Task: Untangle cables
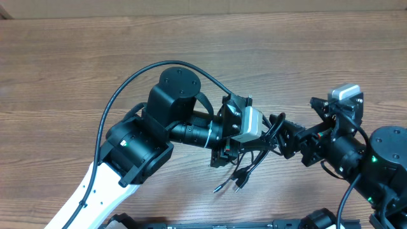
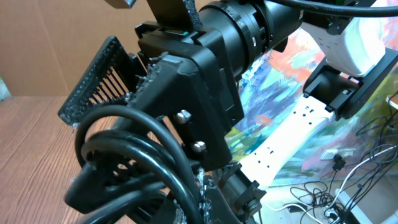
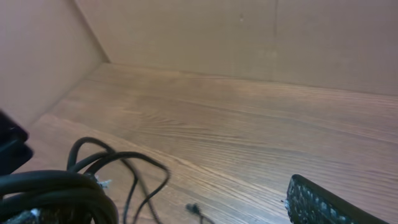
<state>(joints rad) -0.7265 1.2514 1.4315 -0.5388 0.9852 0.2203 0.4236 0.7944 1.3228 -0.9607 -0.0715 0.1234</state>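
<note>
The cables are a bundle of thin black cords hanging between my two grippers, with plug ends trailing toward the table's front. My left gripper is at the bundle's left side. In the left wrist view its jaws appear closed on a cord of the looped cables. My right gripper is at the bundle's right side. In the left wrist view its ridged fingers stand apart above the loops. In the right wrist view the fingers are wide apart, with the cables at its left finger and a plug hanging above the wood.
The wooden table stretches left and back, with a cardboard wall behind it. The left arm's thick black cable arcs over the table. A white power strip and loose wires lie beyond the table.
</note>
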